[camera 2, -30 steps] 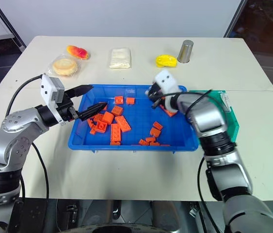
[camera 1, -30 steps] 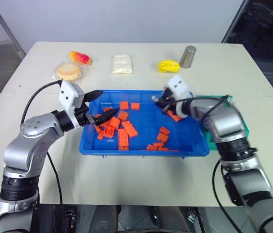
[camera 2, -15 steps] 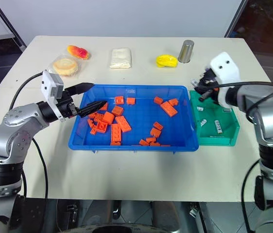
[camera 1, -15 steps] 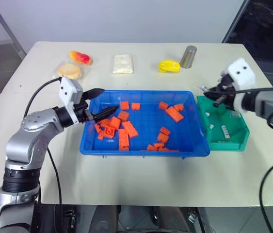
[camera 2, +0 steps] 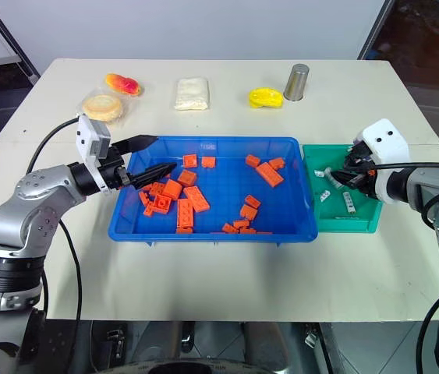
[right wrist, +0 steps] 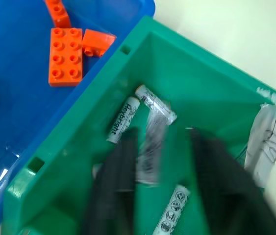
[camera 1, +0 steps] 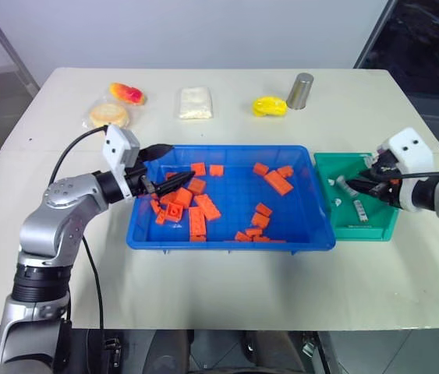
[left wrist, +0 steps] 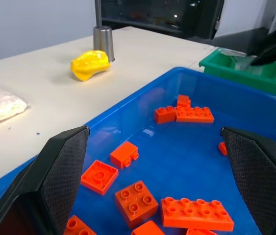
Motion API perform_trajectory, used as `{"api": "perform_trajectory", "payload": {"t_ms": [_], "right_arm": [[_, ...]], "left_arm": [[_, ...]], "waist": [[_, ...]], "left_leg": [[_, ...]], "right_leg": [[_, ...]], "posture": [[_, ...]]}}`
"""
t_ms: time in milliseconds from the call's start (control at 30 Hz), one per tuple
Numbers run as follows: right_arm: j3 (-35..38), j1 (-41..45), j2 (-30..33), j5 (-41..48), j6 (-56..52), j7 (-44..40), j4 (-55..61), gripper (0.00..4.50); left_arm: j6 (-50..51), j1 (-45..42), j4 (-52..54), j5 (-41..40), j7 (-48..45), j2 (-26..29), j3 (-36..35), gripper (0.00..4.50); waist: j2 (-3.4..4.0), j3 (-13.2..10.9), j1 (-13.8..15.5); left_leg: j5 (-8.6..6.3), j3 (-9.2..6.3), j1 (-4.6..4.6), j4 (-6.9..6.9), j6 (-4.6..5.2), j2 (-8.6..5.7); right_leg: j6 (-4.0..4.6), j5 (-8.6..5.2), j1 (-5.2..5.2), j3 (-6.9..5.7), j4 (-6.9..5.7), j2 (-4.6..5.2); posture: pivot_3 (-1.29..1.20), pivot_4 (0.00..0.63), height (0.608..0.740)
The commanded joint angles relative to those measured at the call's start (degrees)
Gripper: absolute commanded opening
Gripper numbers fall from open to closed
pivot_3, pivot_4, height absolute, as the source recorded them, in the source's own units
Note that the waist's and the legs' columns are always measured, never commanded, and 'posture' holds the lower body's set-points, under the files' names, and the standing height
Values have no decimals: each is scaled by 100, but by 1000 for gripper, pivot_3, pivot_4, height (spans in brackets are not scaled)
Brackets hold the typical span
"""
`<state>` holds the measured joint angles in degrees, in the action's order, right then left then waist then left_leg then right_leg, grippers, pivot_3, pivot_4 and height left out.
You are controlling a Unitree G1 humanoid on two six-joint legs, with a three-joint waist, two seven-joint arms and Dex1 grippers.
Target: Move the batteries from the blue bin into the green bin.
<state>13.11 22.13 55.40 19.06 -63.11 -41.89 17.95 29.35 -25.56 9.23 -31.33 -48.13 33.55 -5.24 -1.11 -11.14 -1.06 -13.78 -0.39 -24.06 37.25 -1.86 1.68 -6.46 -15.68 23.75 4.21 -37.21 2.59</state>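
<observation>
Right gripper [right wrist: 157,183] over green bin [camera 2: 313,212], fingers parted, blurred battery [right wrist: 150,147] between them, apparently dropping; risk: it bounces out. Left gripper [camera 1: 164,166] open, empty.

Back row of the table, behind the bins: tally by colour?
Silver metal can: 1
Yellow lumpy object: 1
White soft packet: 1
Tan round biscuit in clear wrapper: 1
Orange-red lumpy object: 1
Total: 5
</observation>
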Motion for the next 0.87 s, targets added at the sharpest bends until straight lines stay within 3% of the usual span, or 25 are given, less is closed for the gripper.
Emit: {"api": "perform_trajectory", "payload": {"t_ms": [33,100,367,600,867], "right_arm": [[81,-10,-25,48,199,50,-37,3607],[45,14,-35,55,267,59,-79,4458],[-164,665,-90,50,566,130,-547,4458],[274,1446,-209,264,980,138,-1641,4458],[880,1683,-43,-111,2705,489,-3598,4458]], "left_arm": [[-90,-153,88,24,39,1,-49,4500],[-73,-124,132,11,68,6,-84,4500],[-148,-6,232,1,313,-27,-243,4500],[-466,55,156,39,920,-75,-906,4500],[-746,455,164,504,1860,100,-1712,4500]], "waist": [[0,0,5],[0,0,6],[0,0,-2],[0,0,10],[0,0,13]], "left_leg": [[0,0,0,0,0,0],[0,0,-1,0,0,0],[0,0,0,0,0,0],[0,0,0,0,0,0],[0,3,0,-1,0,-2]], "right_leg": [[0,0,0,0,0,0],[0,0,0,0,0,0],[0,0,0,1,-1,1],[0,0,0,0,-1,1],[0,0,-1,1,1,6]], "posture": [[0,150,740],[0,150,740],[0,150,740],[0,150,740],[0,150,740]]}}
